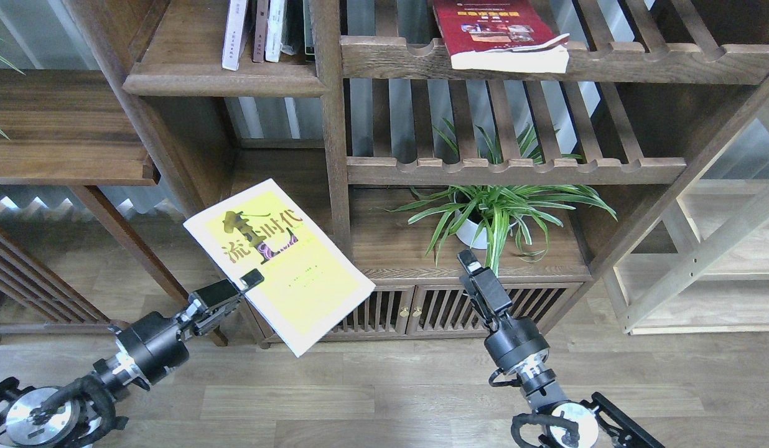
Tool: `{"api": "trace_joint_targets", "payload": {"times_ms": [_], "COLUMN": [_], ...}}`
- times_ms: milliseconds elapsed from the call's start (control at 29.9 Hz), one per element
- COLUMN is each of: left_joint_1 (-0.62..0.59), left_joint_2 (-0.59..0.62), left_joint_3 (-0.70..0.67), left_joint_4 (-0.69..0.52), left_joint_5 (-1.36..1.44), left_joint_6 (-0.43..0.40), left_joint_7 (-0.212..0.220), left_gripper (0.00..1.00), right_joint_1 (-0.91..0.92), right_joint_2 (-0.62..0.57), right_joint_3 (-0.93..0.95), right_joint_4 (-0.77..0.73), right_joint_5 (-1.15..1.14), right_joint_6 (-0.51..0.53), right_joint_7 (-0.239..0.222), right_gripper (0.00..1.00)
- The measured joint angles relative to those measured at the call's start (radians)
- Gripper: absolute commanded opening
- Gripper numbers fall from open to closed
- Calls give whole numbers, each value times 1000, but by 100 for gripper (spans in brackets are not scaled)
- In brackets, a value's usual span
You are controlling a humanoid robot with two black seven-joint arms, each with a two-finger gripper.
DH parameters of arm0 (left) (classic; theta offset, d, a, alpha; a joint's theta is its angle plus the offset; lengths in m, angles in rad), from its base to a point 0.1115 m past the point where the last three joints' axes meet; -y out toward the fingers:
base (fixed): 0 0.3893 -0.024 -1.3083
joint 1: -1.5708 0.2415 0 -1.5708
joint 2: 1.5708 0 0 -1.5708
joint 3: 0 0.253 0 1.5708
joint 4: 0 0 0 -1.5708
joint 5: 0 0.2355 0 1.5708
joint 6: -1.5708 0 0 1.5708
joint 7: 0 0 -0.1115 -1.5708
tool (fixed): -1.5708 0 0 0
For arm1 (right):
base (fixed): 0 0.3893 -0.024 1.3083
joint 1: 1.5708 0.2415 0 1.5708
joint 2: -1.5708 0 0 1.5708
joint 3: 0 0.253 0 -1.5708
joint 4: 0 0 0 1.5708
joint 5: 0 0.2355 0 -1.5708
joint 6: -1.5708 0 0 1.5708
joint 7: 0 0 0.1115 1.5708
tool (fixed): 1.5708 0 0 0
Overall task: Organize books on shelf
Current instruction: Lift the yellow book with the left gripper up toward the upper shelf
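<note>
- The left hand [251, 281] is clamped on the lower left edge of the yellow-green book [285, 267], holding it in the air, cover up, in front of the bookcase.
- The book's long axis runs from about 11 o'clock to 5 o'clock, tilted, with its title end uppermost.
- The shelf [226, 78], a flat dark board with a rounded front edge, lies at about 12 o'clock from the left hand, well above the book; the left arm is the nearer one to it.
- As I judge it, the coming move turns on lifting the book toward 12 o'clock and turning it upright to match the books already standing there.
- The right hand [467, 259] carries nothing and sits at about 3 o'clock from the book, near the potted plant [493, 218]; its fingers are too dark and end-on, so I cannot tell whether they are apart or together.
- Count: one yellow-green book in hand; one dark red book [499, 31] lying flat on the slatted rack [546, 59] at about 1 o'clock, overhanging its front rail; about four thin books [266, 31] standing on the shelf; one plant.
- A pale lavender book stands at the left end of the row on the shelf.
</note>
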Motion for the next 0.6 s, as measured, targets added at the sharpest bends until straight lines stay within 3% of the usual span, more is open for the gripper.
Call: {"api": "trace_joint_targets", "payload": {"times_ms": [100, 201, 368, 602], "left_joint_1": [7, 15, 21, 81], "left_joint_2": [4, -1, -4, 10], "left_joint_3": [-50, -87, -145, -251], "left_joint_4": [0, 0, -4, -97], "left_joint_5": [76, 139, 245, 430], "left_joint_6": [0, 0, 0, 0], "left_joint_7": [-42, -57, -61, -50], "left_gripper": [0, 0, 0, 0], "right_joint_1": [1, 2, 10, 22], "right_joint_2": [0, 0, 0, 0], "right_joint_3": [12, 16, 18, 17], "right_joint_4": [-11, -17, -21, -39], "right_joint_5": [1, 3, 4, 4], "right_joint_6": [0, 0, 0, 0], "right_joint_7": [0, 0, 0, -1], "right_gripper": [99, 99, 99, 99]}}
